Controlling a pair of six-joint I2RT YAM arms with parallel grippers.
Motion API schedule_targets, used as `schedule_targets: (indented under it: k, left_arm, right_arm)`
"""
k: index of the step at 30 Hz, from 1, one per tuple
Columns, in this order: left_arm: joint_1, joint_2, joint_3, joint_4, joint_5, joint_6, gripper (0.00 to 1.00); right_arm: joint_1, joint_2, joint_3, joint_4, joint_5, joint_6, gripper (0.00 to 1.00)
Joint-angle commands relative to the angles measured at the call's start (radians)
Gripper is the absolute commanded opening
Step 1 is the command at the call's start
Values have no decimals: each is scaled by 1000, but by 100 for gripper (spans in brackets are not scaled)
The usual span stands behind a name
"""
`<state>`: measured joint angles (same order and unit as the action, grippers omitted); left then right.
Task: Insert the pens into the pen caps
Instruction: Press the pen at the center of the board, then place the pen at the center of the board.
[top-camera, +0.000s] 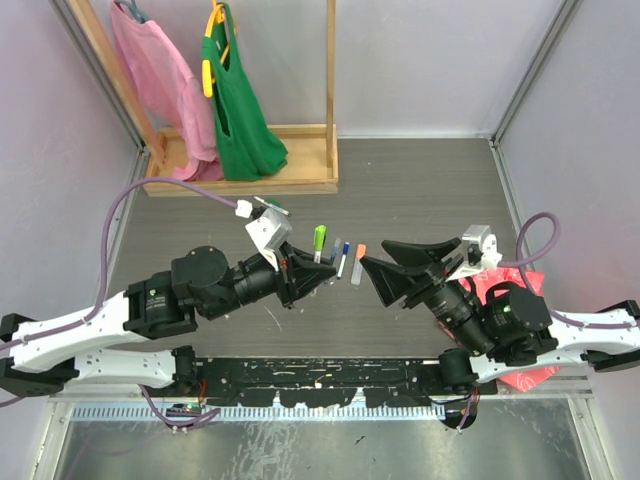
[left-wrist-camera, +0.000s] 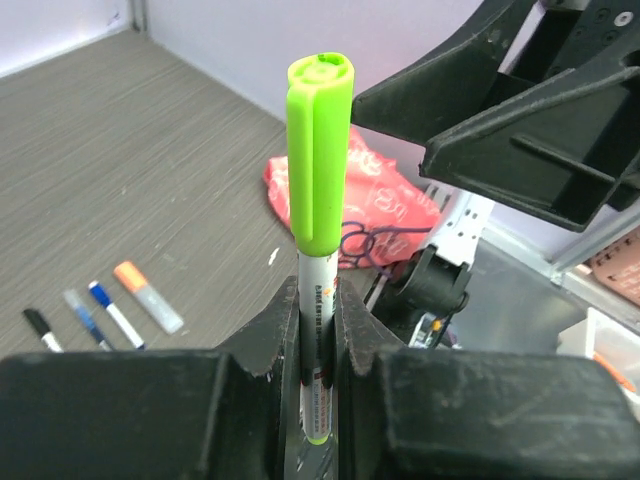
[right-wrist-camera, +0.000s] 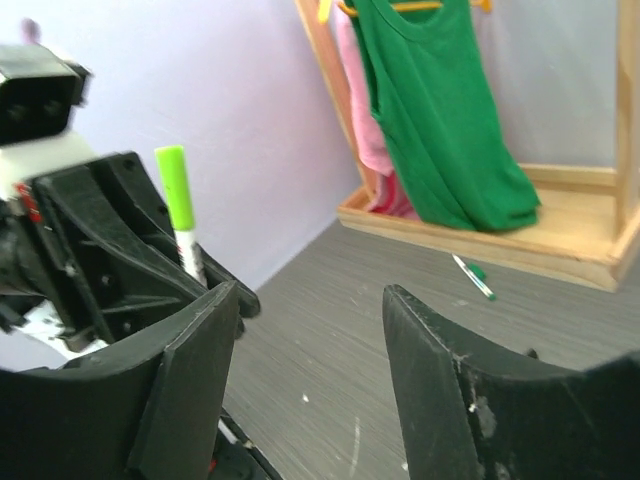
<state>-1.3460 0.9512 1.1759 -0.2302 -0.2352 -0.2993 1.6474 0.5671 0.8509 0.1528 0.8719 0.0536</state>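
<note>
Nearest the arms, the left wrist view shows what the overhead view cannot. The left claw (left-wrist-camera: 318, 312) is pinched narrow on the white barrel of a light green pen (left-wrist-camera: 318, 265). The pen is held upright well above the tabletop (top-camera: 430, 190), with a light green cap (left-wrist-camera: 320, 150) seated on its top end. From above, the same pen is only a short green stroke between the two claws.

The right claw (right-wrist-camera: 310, 340) gapes wide with nothing between its fingers. It faces the left claw and sits just apart from it. By the right arm, toward the near right corner, lies a red bag (left-wrist-camera: 385, 200).

Just past the claws, loose pens lie side by side on the surface: a black-ended pen (left-wrist-camera: 40, 328), a pale blue pen, a blue-ended pen (left-wrist-camera: 113, 312) and an orange-ended pen (left-wrist-camera: 147, 296). The left wrist view shows their colours most clearly.

The right wrist view shows best a dark green pen (right-wrist-camera: 472, 276) lying flat near the far edge, just in front of a wooden rack (right-wrist-camera: 560, 235). A green garment (right-wrist-camera: 440, 120) and a pink garment (right-wrist-camera: 372, 140) hang from the rack.

The tabletop is grey with a fine wood grain, and pale lilac walls (top-camera: 420, 60) close it in.
</note>
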Motion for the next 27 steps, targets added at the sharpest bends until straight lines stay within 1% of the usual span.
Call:
schedule_targets:
  k: [1, 5, 9, 11, 12, 14, 16, 18, 24, 27]
  left_arm:
    - [12, -18, 10, -100, -93, -9, 0]
    - [59, -21, -11, -186, -127, -48, 0]
    - [153, -34, -71, -233, -92, -111, 0]
    - [196, -39, -105, -237, -68, -136, 0]
    - [216, -42, -120, -236, -57, -144, 0]
    - [248, -45, -144, -236, -40, -157, 0]
    - [269, -44, -157, -240, -33, -161, 0]
    - [293, -35, -165, -252, -28, -164, 0]
    - [412, 36, -180, -278, 84, -155, 0]
    - [472, 73, -216, -216, 140, -134, 0]
  right_arm:
    - [5, 17, 2, -186, 127, 104, 66]
    - [5, 46, 6, -294, 181, 182, 69]
    - [-13, 94, 30, -398, 216, 233, 70]
    - [-55, 128, 49, -456, 185, 263, 71]
    - [-94, 144, 57, -480, 150, 279, 71]
    - [-208, 173, 59, -504, 23, 306, 74]
    - [-336, 200, 46, -501, -133, 320, 78]
    - [-440, 220, 27, -486, -237, 323, 80]
    - [-648, 250, -44, -453, -412, 338, 82]
    - [-764, 245, -95, -453, -533, 376, 86]
